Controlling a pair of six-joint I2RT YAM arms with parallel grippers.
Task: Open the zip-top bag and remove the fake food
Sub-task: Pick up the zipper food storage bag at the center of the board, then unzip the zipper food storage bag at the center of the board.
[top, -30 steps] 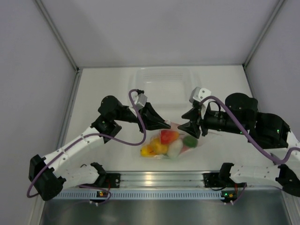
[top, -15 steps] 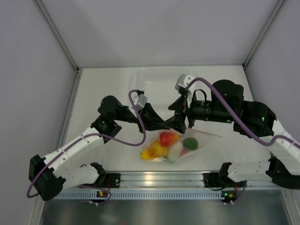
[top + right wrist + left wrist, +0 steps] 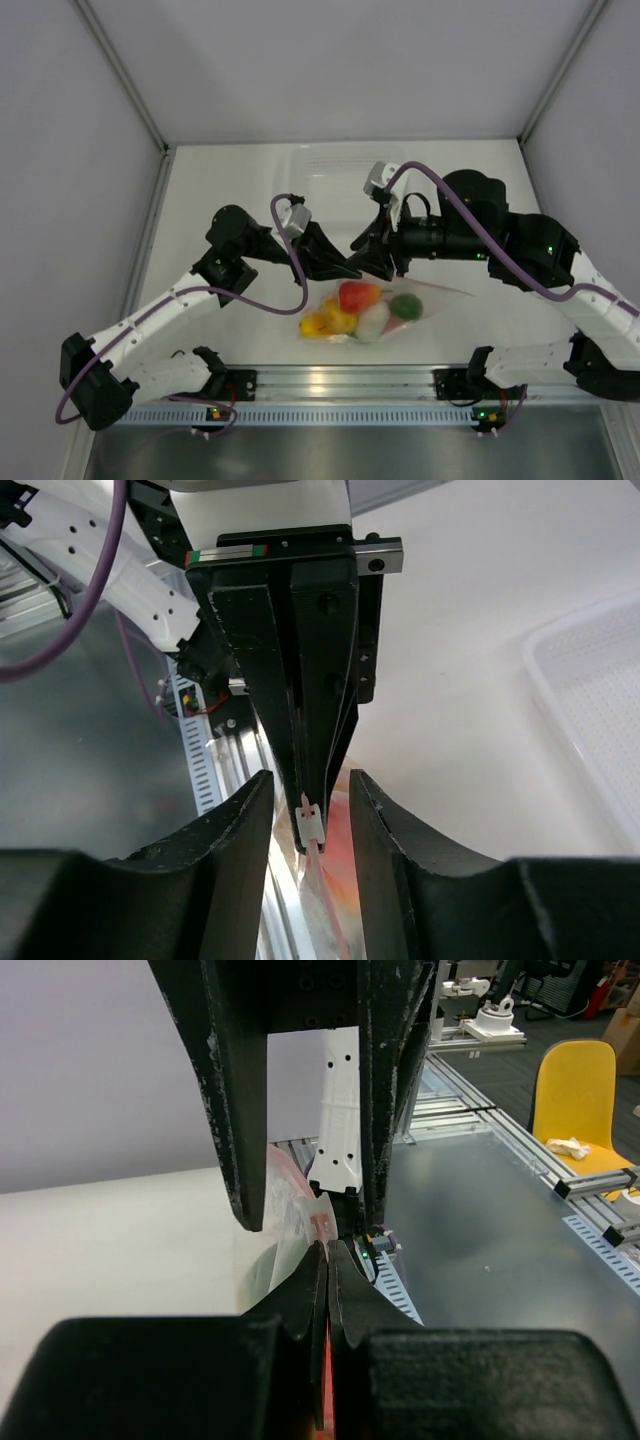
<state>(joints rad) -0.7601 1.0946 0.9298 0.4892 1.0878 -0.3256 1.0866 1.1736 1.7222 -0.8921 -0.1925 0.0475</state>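
Note:
The zip-top bag [image 3: 432, 292] hangs from my left gripper above the white table near the front, with the fake food [image 3: 358, 296] inside it: red, yellow, white and green pieces. My left gripper [image 3: 348, 268] is shut on the bag's pink-red zip strip [image 3: 329, 1360] at its left end, and its jaws are pressed together. My right gripper [image 3: 308, 785] faces it tip to tip and stands open. Its fingers [image 3: 238, 830] straddle the white zip slider [image 3: 312, 825], with a gap on each side. In the left wrist view, the right fingers [image 3: 240, 1150] hang just beyond my left gripper [image 3: 330, 1252].
A rigid clear tub [image 3: 345, 172] sits behind both grippers at the table's back middle; its corner [image 3: 600, 680] shows in the right wrist view. The aluminium rail [image 3: 340, 380] and both arm bases run along the near edge. Grey walls enclose the table.
My right arm has swung left from the bag's right side to meet the left gripper, and its jaws now straddle the zip slider. The left gripper has held still.

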